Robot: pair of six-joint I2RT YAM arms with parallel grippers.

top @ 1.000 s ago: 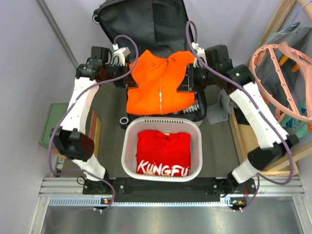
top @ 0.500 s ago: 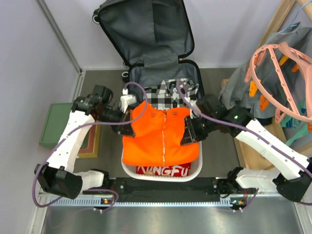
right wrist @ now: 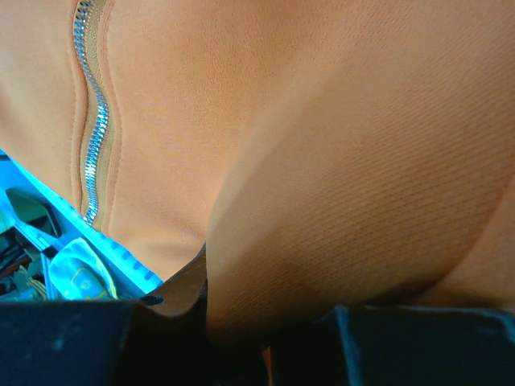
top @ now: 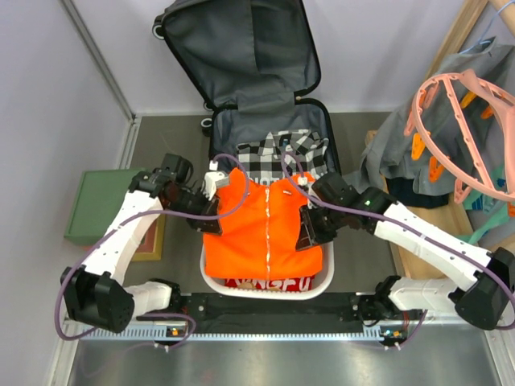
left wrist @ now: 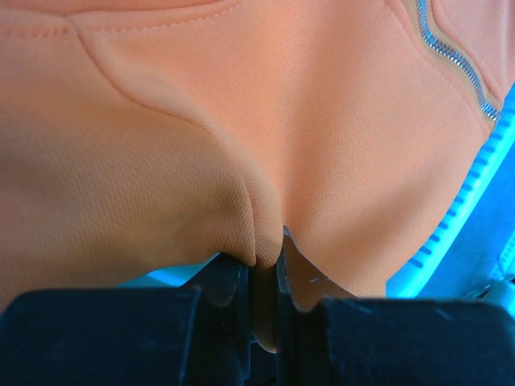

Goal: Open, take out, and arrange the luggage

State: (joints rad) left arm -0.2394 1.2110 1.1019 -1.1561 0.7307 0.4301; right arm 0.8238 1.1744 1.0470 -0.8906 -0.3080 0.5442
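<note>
Room on the left is tight: a pale wall (top: 48, 121) stands close beside one green box (top: 100, 205), which lies at the left edge of the dark table (top: 173, 141). The left arm bends over that box, and the left claw (top: 211, 211) is closed tight on the left edge of one orange jacket (top: 261, 229). The wrist view shows a fold of the cloth pinched between its fingers.

The jacket hangs spread between the two claws. It covers most of one white basket (top: 208, 275), whose near rim shows just in front of the arm rail. A red shirt (top: 265, 283) with white letters peeks out in the basket under the jacket's hem.

Behind the basket, and just beside it, lies the luggage (top: 241, 48), one suitcase. It is open, its grey-lined lid leaning back against the far wall and two black wheels (top: 207, 123) showing on its left side. One black-and-white checked shirt (top: 269, 153) lies in its lower half.

The right claw (top: 310, 229) is closed on the jacket's right edge, cloth bunched between its fingers in the wrist view. Bare table lies under the right arm. Beyond that the right edge is crowded with grey cloth (top: 394, 153) and a pink hanger ring (top: 459, 129).
</note>
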